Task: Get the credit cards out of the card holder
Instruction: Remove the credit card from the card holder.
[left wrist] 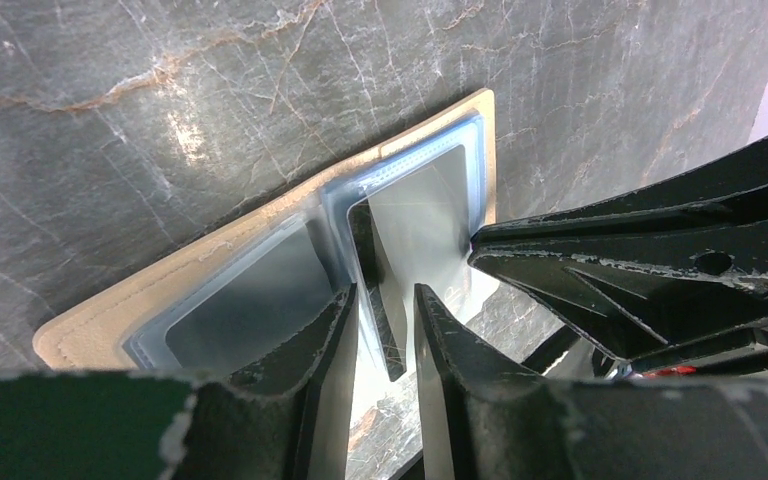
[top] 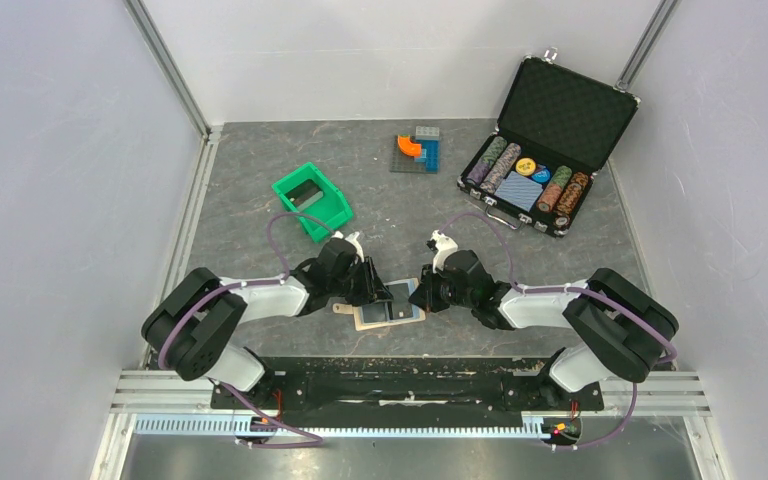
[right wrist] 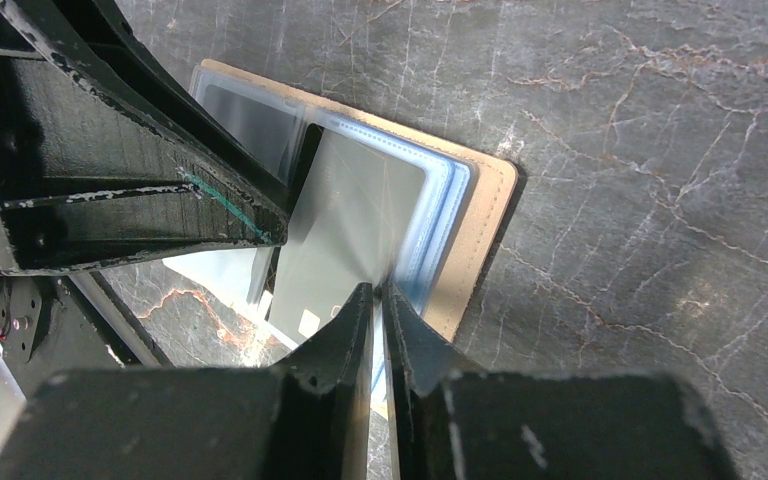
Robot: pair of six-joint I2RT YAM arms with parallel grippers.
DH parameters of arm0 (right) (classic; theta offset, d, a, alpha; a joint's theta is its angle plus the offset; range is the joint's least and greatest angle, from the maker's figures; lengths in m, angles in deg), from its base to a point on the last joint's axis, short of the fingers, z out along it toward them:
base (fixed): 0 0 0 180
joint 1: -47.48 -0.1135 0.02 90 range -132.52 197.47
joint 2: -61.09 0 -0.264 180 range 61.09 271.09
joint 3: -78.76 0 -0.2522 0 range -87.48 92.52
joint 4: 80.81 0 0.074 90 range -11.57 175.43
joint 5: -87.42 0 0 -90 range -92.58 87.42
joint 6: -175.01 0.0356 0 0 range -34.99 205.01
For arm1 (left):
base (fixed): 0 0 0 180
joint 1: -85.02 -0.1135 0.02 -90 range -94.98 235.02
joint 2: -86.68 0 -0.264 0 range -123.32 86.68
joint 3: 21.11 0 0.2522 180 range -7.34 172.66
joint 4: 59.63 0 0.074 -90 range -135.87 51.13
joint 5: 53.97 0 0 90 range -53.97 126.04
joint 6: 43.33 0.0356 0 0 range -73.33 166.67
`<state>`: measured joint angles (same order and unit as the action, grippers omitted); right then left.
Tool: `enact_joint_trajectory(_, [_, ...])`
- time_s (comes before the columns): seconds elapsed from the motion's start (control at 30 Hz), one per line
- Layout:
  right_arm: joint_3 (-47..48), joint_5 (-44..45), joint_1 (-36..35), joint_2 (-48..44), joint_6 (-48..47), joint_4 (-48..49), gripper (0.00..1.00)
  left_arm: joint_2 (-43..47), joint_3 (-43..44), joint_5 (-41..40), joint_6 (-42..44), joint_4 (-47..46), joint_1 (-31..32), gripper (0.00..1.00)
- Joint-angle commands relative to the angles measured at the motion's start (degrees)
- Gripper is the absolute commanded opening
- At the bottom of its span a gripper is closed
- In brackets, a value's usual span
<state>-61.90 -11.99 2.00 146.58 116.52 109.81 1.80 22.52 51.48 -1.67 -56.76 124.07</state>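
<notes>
The tan-edged card holder [top: 392,320] lies open near the table's front edge, between both grippers. My left gripper [top: 378,292] stands at its middle fold. Its jaws [left wrist: 385,295] are a narrow gap apart, with a dark credit card [left wrist: 386,335] edge-on between them. Another grey card [left wrist: 415,215] sits in a light blue pocket over the tan cover [left wrist: 140,300]. My right gripper [top: 422,296] is shut [right wrist: 380,288] at the edge of a light blue pocket, beside a grey credit card [right wrist: 350,220] with a chip. That card lies within the tan edge [right wrist: 482,225].
A green bin [top: 312,200] stands behind the left arm. Toy bricks [top: 418,152] lie at the back centre. An open black chip case [top: 550,150] sits at the back right. White walls enclose the table on three sides.
</notes>
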Motion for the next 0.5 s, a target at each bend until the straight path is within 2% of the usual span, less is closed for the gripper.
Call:
enact_joint_trajectory(0.0, [-1.4,-0.4,0.1,1.1,-0.2,-2.3,0.10,-1.6,0.3,-1.6,1.5,-0.6,0.5,0.34])
enact_joint_trajectory(0.27, [-1.2,-1.0,0.1,1.8,0.2,-1.8,0.10,-2.3,0.0,0.3,-0.7,-2.9,1.5,0.34])
enact_joint_trajectory(0.4, [-1.3,-0.9,0.1,1.7,0.3,-1.9,0.09,-1.9,-0.6,1.5,-2.3,-4.5,1.5,0.25])
enact_joint_trajectory(0.47, [-1.5,-0.6,0.1,1.8,0.3,-1.9,0.09,-1.1,-0.8,1.7,-2.8,-4.5,1.5,0.17])
